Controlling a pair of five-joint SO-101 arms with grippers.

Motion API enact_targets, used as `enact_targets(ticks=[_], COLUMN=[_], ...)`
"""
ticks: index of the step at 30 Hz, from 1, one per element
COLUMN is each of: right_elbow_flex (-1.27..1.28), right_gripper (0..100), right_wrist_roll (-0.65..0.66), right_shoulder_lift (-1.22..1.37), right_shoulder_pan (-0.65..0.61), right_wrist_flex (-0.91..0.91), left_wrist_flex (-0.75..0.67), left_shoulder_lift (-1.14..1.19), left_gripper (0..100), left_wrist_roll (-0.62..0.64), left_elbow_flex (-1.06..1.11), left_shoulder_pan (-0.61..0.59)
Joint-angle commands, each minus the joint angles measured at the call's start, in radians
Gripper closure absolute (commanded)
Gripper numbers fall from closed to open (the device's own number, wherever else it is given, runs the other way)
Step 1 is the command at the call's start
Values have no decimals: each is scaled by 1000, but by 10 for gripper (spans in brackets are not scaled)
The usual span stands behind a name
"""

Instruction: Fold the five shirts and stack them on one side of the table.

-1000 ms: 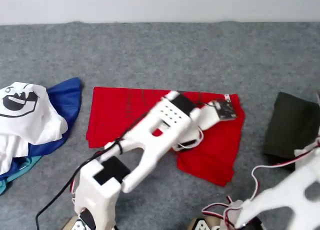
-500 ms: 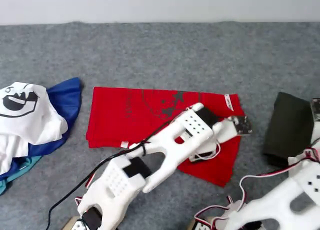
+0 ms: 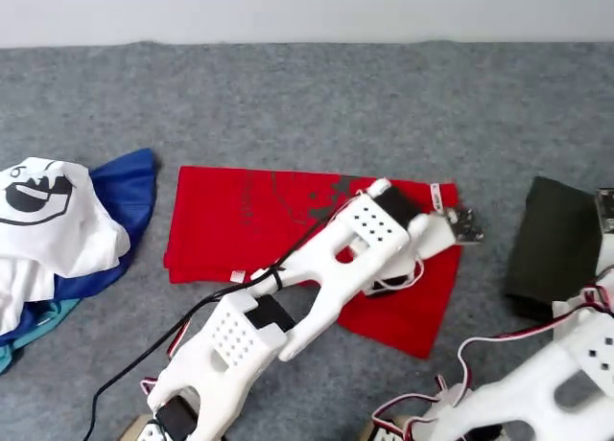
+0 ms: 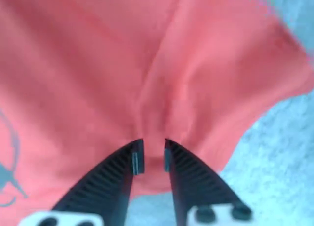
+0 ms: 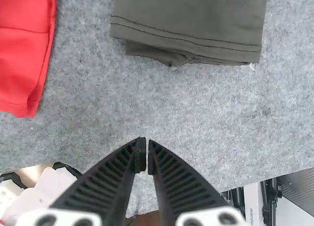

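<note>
On the grey tabletop (image 3: 384, 105), shirts counted: five.

1. One red shirt (image 3: 240, 225). It lies at the middle of the tabletop, spread flat and partly folded. It has a dark print near its far edge and one small white tag at its far right corner. My left arm (image 3: 317, 268) reaches across its near right part.
2. One dark olive shirt (image 3: 556, 235). It is folded and lies at the right side, apart from the red shirt with bare tabletop between them.
3. One white shirt (image 3: 53, 220) with a black face print. It is crumpled on top of the heap at the left edge.
4. One blue shirt (image 3: 125, 197). It lies under the white shirt and shows beyond it toward the red shirt, near that shirt but apart from it.
5. One teal shirt (image 3: 34, 324). It is lowest in the same heap, with a strip showing at the near left corner.

Hands counted: two.

- My left hand (image 4: 152, 155) is over the right end of the red shirt. Its fingers are slightly apart just over the red cloth, and creases run out from under them.
- My right hand (image 5: 147, 150) has its fingers together with nothing between them. It is over bare tabletop on the near side of the dark olive shirt.
</note>
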Motion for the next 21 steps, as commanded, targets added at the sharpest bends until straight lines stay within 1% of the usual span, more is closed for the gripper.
enact_targets(ticks=[1,4,8,13,16,19,21], right_elbow_flex=[-8,-8,-8,-8,-8,-8,-8], right_gripper=[990,990,990,990,990,990,990], right_wrist_roll=[3,6,6,8,8,6,5], right_shoulder_lift=[-18,-18,-18,-16,-10,-10,-10], right_shoulder_pan=[8,10,10,10,10,10,10], right_wrist_flex=[33,33,33,33,33,33,33], left_wrist_flex=[37,38,38,38,37,35,35], left_shoulder_lift=[-17,-17,-52,-201,-272,-295,-295], left_gripper=[908,865,860,859,853,803,788], left_wrist_roll=[37,41,41,37,35,37,38], left_elbow_flex=[-90,-87,-71,61,147,193,199], left_shoulder_pan=[9,15,38,106,121,120,120])
